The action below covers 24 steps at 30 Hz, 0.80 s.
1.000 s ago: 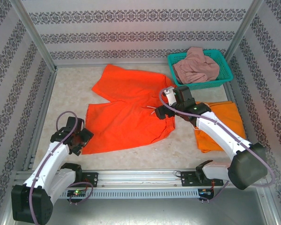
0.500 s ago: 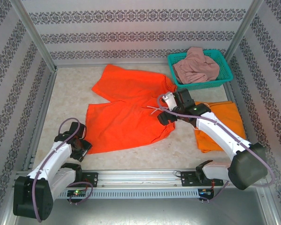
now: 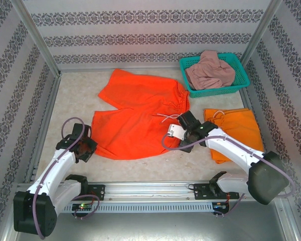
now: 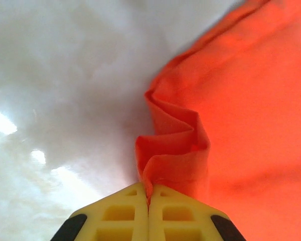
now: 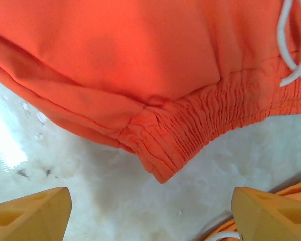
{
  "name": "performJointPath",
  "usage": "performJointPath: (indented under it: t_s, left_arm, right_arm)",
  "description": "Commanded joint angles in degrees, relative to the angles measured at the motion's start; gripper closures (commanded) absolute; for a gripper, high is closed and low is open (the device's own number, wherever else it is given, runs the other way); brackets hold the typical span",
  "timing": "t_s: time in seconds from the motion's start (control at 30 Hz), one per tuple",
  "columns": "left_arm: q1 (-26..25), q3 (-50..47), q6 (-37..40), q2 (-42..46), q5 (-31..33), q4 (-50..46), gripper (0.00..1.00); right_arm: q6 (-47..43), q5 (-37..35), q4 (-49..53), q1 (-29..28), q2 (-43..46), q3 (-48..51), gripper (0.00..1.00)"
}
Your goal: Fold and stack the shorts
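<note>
The red-orange shorts [image 3: 135, 113] lie spread flat across the middle of the table. My left gripper [image 3: 87, 149] is at their near left hem corner. In the left wrist view its yellow fingers [image 4: 149, 196] are shut on a bunched fold of that cloth [image 4: 175, 145]. My right gripper [image 3: 184, 141] hovers at the near right waistband corner. Its jaws stand wide open [image 5: 150, 216], just short of the elastic corner [image 5: 163, 168], with bare table between them. The bright orange shorts [image 3: 236, 133] lie folded on the right. The pink shorts [image 3: 209, 70] are heaped in the basket.
The teal plastic basket [image 3: 241, 84] stands at the back right corner. A white drawstring [image 3: 165, 117] trails off the waistband. Patterned walls and metal posts close in three sides. The arm bases and a rail run along the near edge.
The left gripper has closed on the hem corner and bunched it. The right arm has drawn back from the middle of the waistband to its near corner, with the jaws narrowing a little.
</note>
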State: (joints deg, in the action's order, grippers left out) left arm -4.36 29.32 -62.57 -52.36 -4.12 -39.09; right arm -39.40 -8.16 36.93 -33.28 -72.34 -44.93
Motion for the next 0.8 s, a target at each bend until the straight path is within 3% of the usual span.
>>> performJointPath:
  t_s: [0.0,0.17,0.23,0.37,0.6,0.77]
  left_arm:
    - [0.63,1.72,2.43,0.59,1.8,1.65,0.96]
    - [0.67,1.96,2.61,0.58,1.62,2.5,0.96]
    - [0.67,1.83,2.54,0.51,1.3,3.54,0.96]
    - [0.67,2.72,3.34,0.2,2.18,4.38,1.0]
    - [1.93,7.29,6.58,0.89,4.55,2.41,1.0]
    - [2.35,10.16,8.67,0.58,5.3,0.95,1.0]
  right_arm:
    - [-7.04,-4.92,-5.1,-1.09,-2.16,1.95,0.21]
    - [-8.93,-6.07,-9.48,-1.13,-6.03,3.48,0.29]
    - [-9.35,-6.78,-11.9,-1.3,-7.71,4.16,0.39]
    - [-9.64,-8.93,-16.04,-1.59,-9.74,5.45,0.68]
    - [-8.22,-7.38,-18.3,-2.38,-5.84,4.96,0.97]
    - [-7.54,-7.57,-19.08,-2.36,-4.44,3.84,1.0]
